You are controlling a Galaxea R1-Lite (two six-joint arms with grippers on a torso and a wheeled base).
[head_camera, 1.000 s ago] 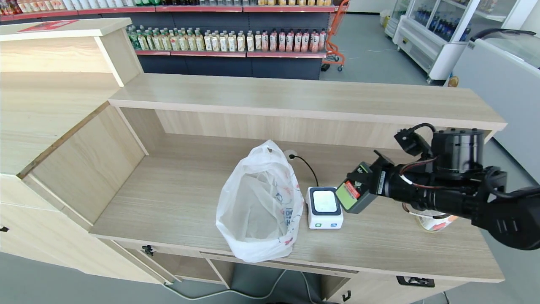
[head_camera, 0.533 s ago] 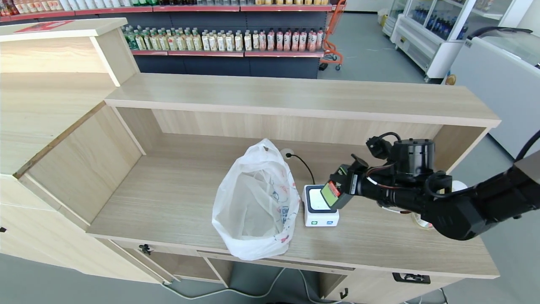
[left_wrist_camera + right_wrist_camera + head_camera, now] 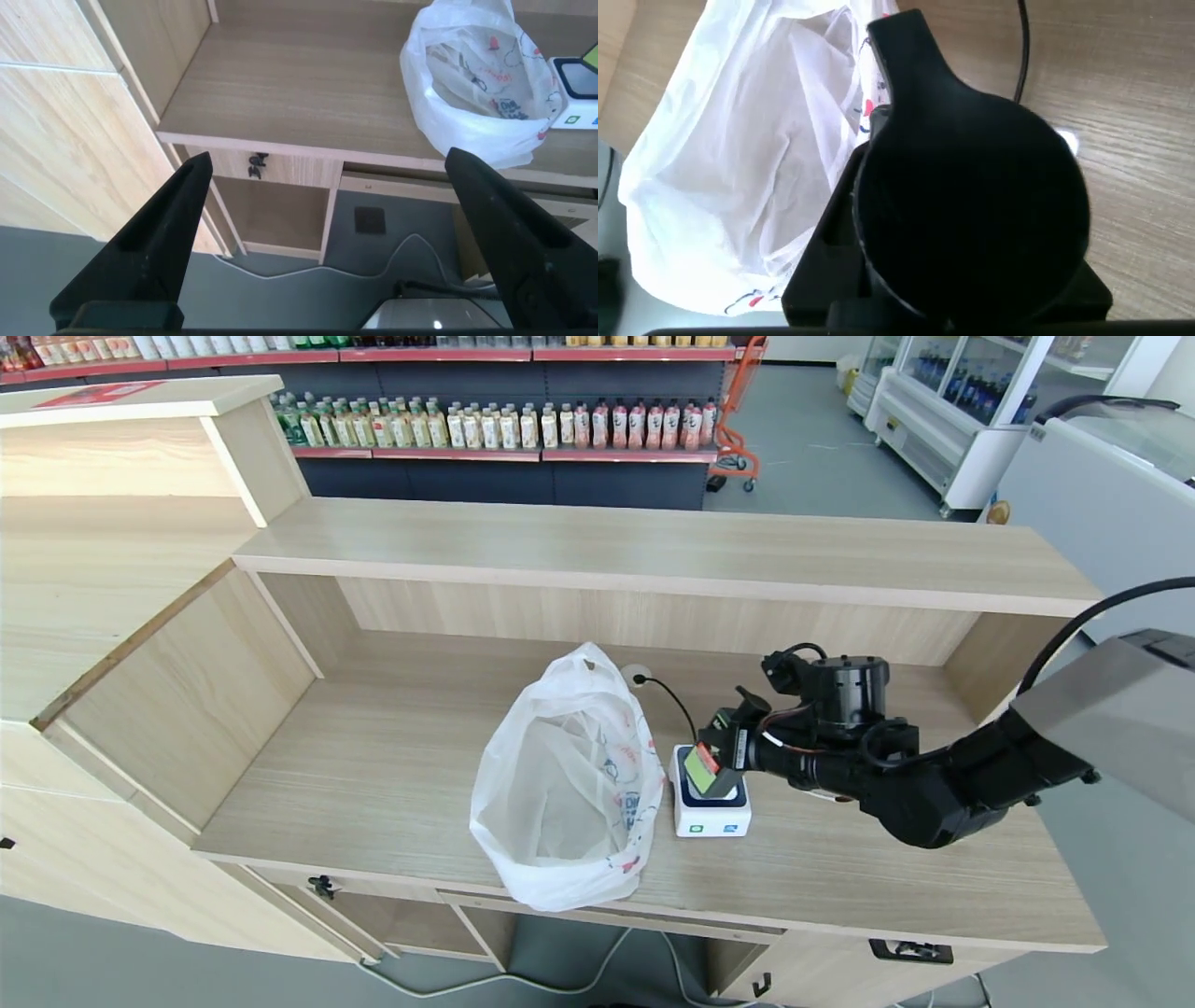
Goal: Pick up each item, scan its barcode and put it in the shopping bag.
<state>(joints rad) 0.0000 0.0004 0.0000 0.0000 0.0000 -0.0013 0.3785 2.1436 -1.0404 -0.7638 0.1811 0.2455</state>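
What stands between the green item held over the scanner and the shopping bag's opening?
Nothing visible. The right gripper holds the green item above the scanner; the shopping bag stands open just beside it, with only its own raised rim to clear.

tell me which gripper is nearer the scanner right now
Right. The right gripper holds the green item just over the scanner; the left gripper hangs open off the front edge of the counter, beyond the shopping bag.
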